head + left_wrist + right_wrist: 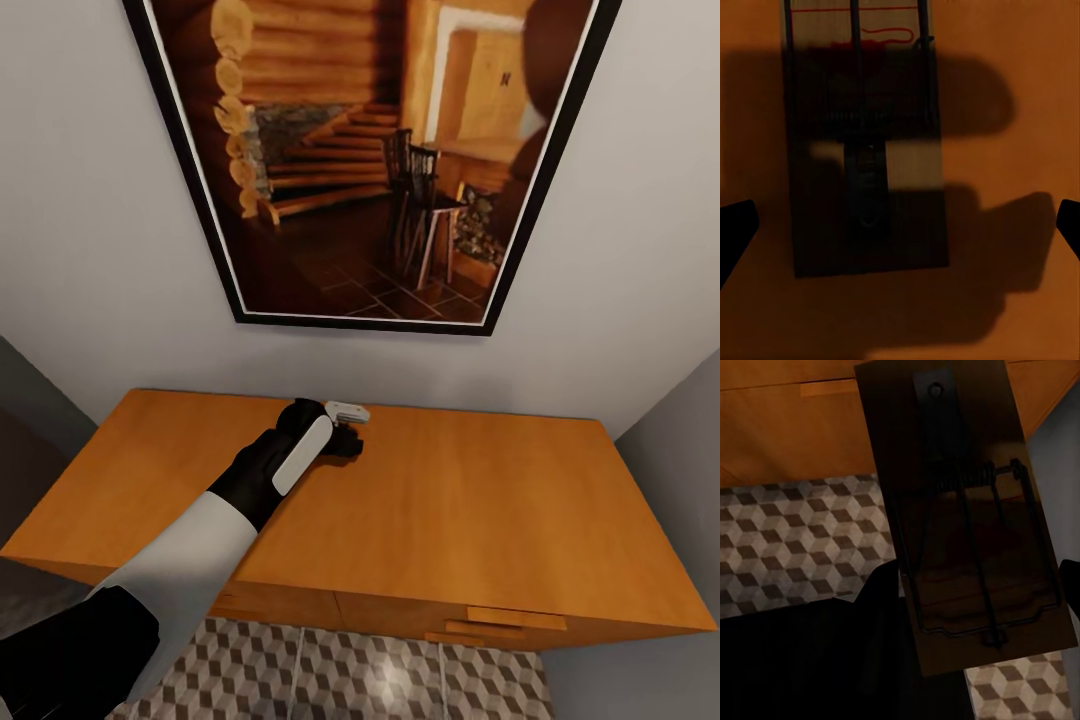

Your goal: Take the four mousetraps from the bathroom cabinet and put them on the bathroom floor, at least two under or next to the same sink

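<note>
The cabinet (480, 500) is standing against the far wall, low and wide, orange-brown wood with a flat top; two front halves and small horizontal wooden handles (515, 617) are showing along its near edge. The bathroom floor (330, 675) is lying in front of it, tiled in a brown-and-beige cube pattern with pale grout lines.

One mousetrap (866, 161) is lying flat on the cabinet top, a rectangular wooden board with a dark wire bar, a coil spring and red markings, mostly sitting in shadow.

A second mousetrap (964, 517) is hanging tilted above the floor tiles, just in front of the cabinet's front, its dark wire frame and spring facing the right wrist camera.
</note>
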